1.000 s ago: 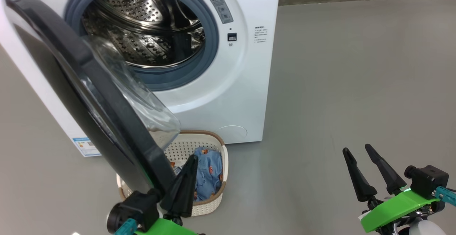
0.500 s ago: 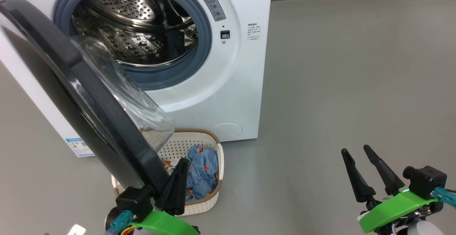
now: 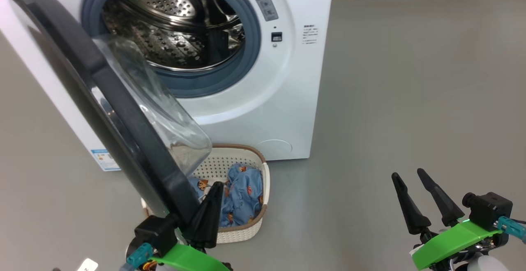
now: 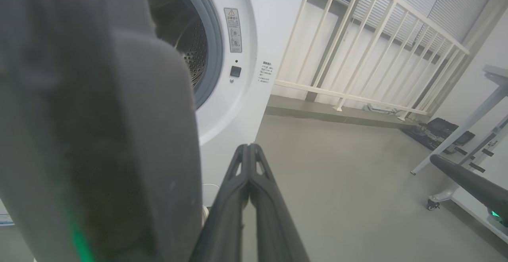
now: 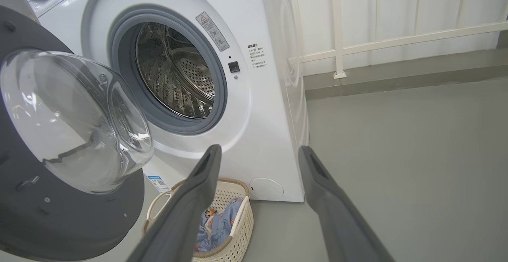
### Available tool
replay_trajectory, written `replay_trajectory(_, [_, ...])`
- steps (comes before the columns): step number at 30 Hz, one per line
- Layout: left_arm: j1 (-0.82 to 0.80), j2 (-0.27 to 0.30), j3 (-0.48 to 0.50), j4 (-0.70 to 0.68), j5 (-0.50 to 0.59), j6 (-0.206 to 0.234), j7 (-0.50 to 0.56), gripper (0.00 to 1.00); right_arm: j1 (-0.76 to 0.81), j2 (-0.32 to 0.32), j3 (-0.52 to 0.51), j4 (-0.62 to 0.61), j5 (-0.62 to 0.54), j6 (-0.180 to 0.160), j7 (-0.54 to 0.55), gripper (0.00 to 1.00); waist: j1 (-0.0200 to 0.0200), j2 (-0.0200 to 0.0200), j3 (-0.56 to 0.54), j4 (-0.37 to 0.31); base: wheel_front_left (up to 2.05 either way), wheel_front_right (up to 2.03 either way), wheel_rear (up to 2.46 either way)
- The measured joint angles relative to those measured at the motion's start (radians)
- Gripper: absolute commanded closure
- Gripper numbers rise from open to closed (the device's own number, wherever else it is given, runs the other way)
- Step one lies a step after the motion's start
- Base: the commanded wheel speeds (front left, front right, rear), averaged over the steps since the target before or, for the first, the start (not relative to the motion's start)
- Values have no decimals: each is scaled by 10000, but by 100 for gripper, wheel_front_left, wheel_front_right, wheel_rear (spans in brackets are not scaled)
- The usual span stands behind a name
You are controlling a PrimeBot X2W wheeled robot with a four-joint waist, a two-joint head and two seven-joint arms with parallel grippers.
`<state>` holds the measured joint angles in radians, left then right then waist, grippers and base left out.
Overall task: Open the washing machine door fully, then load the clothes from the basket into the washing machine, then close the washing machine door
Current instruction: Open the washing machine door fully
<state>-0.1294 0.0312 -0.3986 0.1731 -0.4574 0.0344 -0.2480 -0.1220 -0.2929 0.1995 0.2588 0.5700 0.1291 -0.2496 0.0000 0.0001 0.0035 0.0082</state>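
The washing machine point(image 3: 254, 111) stands at the top of the head view with its steel drum point(image 3: 176, 37) exposed. The washing machine door point(image 3: 131, 129) hangs partly open, its black rim slanting toward me and its glass bowl point(image 5: 79, 119) facing the drum. Below it on the floor sits the basket point(image 3: 242, 230) with the blue printed clothes point(image 3: 244, 193) inside. My left gripper point(image 3: 216, 187) is shut and empty, close beside the door's lower free edge; whether it touches the door I cannot tell. At the lower right, my right gripper point(image 3: 409, 174) is open and empty, well away from the machine.
Bare grey floor point(image 3: 411, 90) spreads to the right of the machine. In the left wrist view a white railing point(image 4: 357, 55) runs along the back wall, and a wheeled frame point(image 4: 444, 190) stands at the far right.
The head view has shifted left and then right, so the whole scene slid. The left gripper stays shut by the door's lower edge, and the right gripper stays open.
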Motion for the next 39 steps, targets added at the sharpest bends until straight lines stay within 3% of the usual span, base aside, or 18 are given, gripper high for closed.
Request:
replay_trajectory(16, [545, 391, 203, -443, 36, 59, 8, 100, 3, 111, -33, 58, 0, 0, 0, 0, 0, 0, -63, 1119, 0, 0, 0])
replay_trajectory(39, [1106, 1728, 1808, -1143, -130, 1214, 673, 100, 17, 412, -153, 61, -4, 0, 0, 0, 0, 0, -154, 2690, 0, 0, 0])
